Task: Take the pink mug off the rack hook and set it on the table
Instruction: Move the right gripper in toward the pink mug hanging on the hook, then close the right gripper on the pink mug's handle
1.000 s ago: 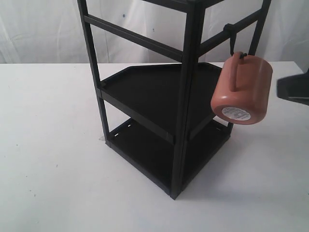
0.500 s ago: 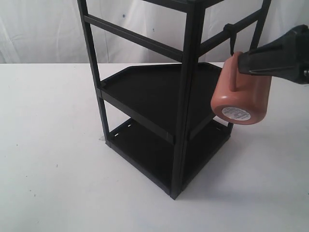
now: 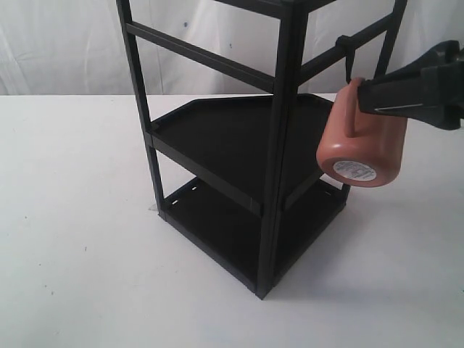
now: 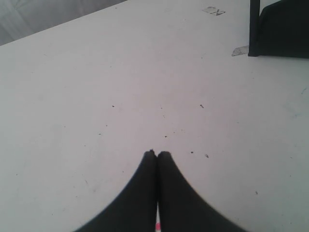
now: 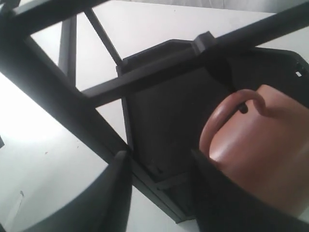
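Fingers (image 5: 113,193) of the right gripper (image 5: 159,155) stood apart with nothing clamped. Through the gap between them the right wrist view showed the black metal shelving rack (image 5: 159,111) and, below it, white desk surface. Squat salmon-pink cylindrical mug (image 5: 263,154) lay just beyond one finger, outside that gap. Contact between finger and mug could not be told.

Exterior view: right gripper (image 3: 366,96) reached in from the right edge. Its tips overlapped the upper side of the mug (image 3: 366,141), close beside the small loop handle (image 3: 346,109).

Mug was off the desk, hanging by its handle from the thin black metal hook (image 3: 348,65). The hook dropped from a slanted crossbar (image 3: 370,32) on the rack's right side. Mug was tilted, base turned toward the exterior camera, with a round white label (image 3: 354,170) showing on it. It hung about level with the rack's middle shelf, outside the frame, above the large flat white desk (image 3: 72,232).

Fingers (image 4: 145,188) of the left gripper (image 4: 157,154) were pressed together, tips touching, nothing between them. They pointed at bare, faintly specked desk surface, with one foot of the rack (image 4: 254,29) well apart from them.

Wrinkled white backdrop (image 3: 65,43) hung behind the desk.
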`<state>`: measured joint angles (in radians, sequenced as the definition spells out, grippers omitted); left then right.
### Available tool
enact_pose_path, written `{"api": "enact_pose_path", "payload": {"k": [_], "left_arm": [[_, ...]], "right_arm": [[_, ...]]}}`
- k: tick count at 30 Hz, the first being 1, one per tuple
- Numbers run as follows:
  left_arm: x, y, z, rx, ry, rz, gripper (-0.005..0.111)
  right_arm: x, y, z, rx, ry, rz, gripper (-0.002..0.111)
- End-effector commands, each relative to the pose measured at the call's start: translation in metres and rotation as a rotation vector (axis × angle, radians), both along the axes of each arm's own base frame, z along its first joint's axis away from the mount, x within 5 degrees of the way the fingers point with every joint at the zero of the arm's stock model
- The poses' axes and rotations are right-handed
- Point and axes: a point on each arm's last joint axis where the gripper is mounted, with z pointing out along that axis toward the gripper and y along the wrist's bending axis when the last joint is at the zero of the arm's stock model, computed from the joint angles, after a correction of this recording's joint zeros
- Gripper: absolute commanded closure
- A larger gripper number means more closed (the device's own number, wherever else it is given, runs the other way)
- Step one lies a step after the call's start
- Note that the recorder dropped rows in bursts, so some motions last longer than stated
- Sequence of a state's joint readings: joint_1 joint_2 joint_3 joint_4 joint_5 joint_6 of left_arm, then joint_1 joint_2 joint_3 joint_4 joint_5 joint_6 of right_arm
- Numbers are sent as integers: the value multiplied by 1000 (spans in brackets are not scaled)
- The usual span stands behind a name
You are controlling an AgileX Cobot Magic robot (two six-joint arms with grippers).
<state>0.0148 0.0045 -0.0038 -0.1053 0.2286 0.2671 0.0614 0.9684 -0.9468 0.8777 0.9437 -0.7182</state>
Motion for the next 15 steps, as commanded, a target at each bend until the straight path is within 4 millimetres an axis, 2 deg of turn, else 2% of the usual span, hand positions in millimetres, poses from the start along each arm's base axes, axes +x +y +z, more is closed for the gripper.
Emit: {"api": "enact_pose_path", "payload": {"k": [1,8,15], "left_arm": [[0,0,-1,-5,-5,4,107],[0,0,-1,-5,-5,4,107],[0,0,-1,-5,-5,4,107]], "right_arm": [[7,0,-1,6,6,-19,69],[36,2,-21,33,119,-40,69],[46,2,-28,30,135,-59,69]]}}
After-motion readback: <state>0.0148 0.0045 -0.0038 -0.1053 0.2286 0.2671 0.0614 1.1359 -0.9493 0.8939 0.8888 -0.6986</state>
